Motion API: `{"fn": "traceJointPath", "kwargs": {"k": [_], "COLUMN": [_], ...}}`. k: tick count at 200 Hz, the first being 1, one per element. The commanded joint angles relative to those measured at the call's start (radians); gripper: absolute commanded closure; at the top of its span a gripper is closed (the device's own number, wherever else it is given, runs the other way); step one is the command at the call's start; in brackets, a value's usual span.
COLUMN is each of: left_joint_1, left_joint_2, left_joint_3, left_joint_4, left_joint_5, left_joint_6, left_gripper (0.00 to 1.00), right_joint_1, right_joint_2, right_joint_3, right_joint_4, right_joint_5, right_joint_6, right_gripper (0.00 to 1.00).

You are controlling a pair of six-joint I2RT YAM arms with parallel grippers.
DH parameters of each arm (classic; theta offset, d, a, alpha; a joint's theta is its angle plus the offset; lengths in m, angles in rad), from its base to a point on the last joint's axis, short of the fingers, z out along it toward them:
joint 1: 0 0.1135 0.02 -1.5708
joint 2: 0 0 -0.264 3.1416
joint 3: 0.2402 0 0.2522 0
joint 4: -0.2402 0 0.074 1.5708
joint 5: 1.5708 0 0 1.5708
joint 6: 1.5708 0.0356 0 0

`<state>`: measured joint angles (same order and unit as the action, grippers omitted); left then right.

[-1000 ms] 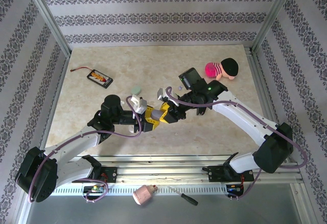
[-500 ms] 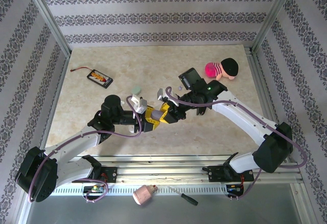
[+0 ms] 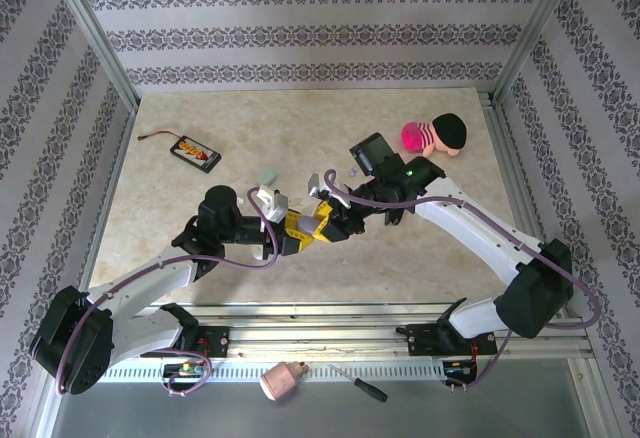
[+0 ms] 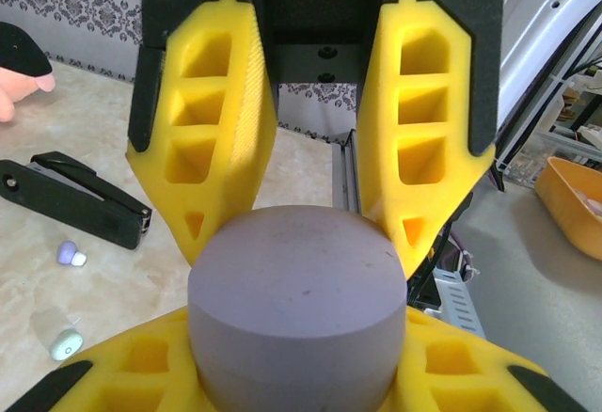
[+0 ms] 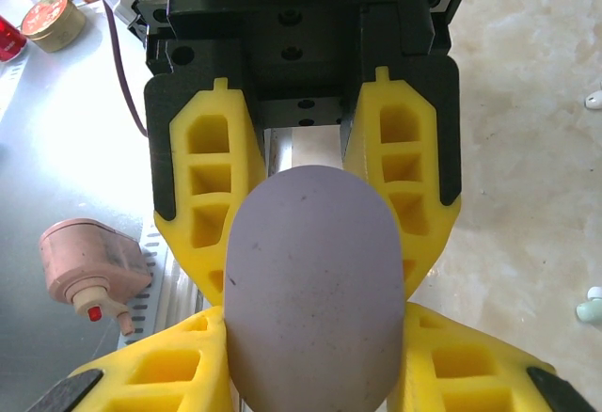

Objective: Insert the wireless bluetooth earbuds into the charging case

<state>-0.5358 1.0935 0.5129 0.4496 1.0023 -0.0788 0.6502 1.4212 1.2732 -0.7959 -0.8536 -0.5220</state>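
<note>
The left gripper (image 5: 308,243) and right gripper (image 4: 303,243) both clamp the lilac charging case (image 4: 296,318) from opposite sides, while on the table (image 4: 85,130) a lilac earbud (image 4: 66,254) lies at one o'clock of it and a mint-green earbud (image 4: 66,343) at eleven o'clock, both well apart.
</note>
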Motion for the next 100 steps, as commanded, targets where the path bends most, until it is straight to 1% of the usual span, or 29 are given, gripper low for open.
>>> {"fn": "traceJointPath", "kwargs": {"k": [1,18,40,73,100], "left_joint_1": [-0.021,-0.021,-0.021,-0.021,-0.021], "left_joint_2": [-0.006,-0.005,-0.008,-0.008,-0.01], "left_joint_3": [0.0,-0.003,-0.005,-0.014,-0.018], "left_joint_4": [0.042,0.04,0.038,0.039,0.037], "left_joint_5": [0.042,0.045,0.047,0.044,0.042], "left_joint_6": [0.051,0.06,0.067,0.079,0.087], "left_gripper": [0.8,0.8,0.81,0.82,0.83], "right_joint_1": [-0.008,-0.022,-0.037,-0.048,-0.06], "right_joint_2": [-0.004,-0.005,-0.009,-0.029,-0.043], "right_joint_3": [-0.004,-0.003,-0.001,-0.021,-0.033], "right_joint_4": [0.048,0.056,0.069,0.107,0.122], "right_joint_5": [0.037,0.047,0.051,0.057,0.066], "right_joint_6": [0.029,0.047,0.069,0.091,0.104], "right_gripper": [0.64,0.55,0.47,0.4,0.36]}}
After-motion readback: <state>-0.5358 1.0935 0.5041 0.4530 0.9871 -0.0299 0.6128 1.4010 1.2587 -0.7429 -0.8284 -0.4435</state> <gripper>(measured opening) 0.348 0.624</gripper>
